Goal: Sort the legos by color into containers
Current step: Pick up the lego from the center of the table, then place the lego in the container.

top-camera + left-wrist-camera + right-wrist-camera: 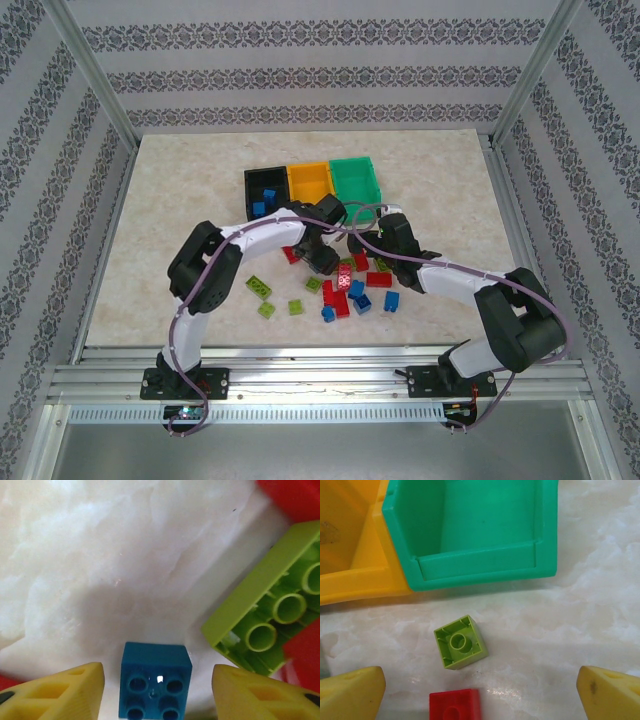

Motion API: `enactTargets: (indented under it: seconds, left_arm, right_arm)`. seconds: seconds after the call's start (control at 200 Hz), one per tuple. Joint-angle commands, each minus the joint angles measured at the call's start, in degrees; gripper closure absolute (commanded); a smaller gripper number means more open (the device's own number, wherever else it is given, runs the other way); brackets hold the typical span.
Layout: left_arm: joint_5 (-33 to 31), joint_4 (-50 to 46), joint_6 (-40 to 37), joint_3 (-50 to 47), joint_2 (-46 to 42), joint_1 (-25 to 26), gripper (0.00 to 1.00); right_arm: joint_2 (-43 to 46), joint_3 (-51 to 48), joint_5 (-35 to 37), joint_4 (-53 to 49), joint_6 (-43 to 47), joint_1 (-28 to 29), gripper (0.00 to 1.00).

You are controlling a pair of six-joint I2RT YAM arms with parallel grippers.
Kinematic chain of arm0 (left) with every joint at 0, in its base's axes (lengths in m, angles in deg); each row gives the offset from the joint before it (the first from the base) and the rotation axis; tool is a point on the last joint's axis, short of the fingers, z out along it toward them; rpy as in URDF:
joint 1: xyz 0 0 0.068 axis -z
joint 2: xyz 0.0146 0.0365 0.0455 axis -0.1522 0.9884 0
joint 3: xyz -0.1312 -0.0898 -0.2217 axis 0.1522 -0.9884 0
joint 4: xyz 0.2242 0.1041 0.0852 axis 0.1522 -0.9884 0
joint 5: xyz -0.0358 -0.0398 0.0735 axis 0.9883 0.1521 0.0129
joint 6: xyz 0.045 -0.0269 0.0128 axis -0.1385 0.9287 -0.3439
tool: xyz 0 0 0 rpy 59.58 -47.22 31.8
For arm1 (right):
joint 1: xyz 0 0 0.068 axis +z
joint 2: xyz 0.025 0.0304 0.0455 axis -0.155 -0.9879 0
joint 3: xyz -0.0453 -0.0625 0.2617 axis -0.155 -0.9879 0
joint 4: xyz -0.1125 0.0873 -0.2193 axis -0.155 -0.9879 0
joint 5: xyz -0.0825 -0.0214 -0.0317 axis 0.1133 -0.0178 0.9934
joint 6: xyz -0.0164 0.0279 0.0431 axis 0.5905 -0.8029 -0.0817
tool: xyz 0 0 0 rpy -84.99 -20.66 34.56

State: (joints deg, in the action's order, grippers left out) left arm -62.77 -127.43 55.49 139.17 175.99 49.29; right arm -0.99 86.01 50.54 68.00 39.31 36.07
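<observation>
left claw [157, 682]: released, low over the tabletop [125, 555], its fingers either side of a blue brick [155, 675] with a gap on each side; nothing held.
right claw [480, 695]: spread wide, grasping nothing; a small lime brick [461, 641] lies ahead between the fingers, hollow side up, near the front wall of the green bin [475, 575].
task items: loose legos [345, 285] in red, blue and lime, scattered on the tabletop in front of the bins.
hazard, left: an upturned lime brick [265, 615] sits just beside the right-hand finger; closing could nudge it, or twist the blue brick out if the pads meet it unevenly.
hazard, right: a red brick [455, 705] lies just beside the small lime brick; a wide close might gather both and send red to the wrong bin.
black bin [266, 172]: two blue bricks [266, 200] inside.
orange-yellow bin [309, 166]: no brick made out inside.
green bin: the part of its floor in view is bare.
</observation>
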Motion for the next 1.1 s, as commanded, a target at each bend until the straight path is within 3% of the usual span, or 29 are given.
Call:
enactTargets:
  seconds: [0.0,0.12,0.25,0.495,0.759,0.934,1.094]
  left_arm:
    - [0.2,-3.4,-0.3,0.9,2.1,-0.5,0.44]
    - [0.3,-3.4,-0.2,-0.1,1.2,-0.5,0.47]
    - [-1.1,-3.2,0.6,-1.1,-0.5,-0.9,0.66]
    - [-1.5,-0.5,3.7,-3.0,-7.4,-2.6,0.67]
    - [-4.7,1.3,9.3,-3.1,-15.5,-11.4,0.68]
    - [-7.4,0.6,14.0,0.6,-14.8,-18.2,0.69]
    - [-10.2,-2.0,14.4,7.2,-9.7,-20.3,0.66]
  right_arm:
    - [1.0,1.0,0.6,0.1,0.4,0.4,0.02]
    - [1.0,0.6,1.4,0.3,0.6,0.3,0.02]
    - [1.2,0.8,0.5,0.3,0.1,0.3,0.02]
    - [0.7,0.8,0.5,0.6,0.1,0.4,0.02]
    - [0.5,0.8,0.4,0.7,0.0,0.4,0.02]
    - [0.4,0.9,0.2,0.4,0.0,0.4,0.02]
    - [0.6,1.1,0.7,-0.3,0.4,0.3,0.02]
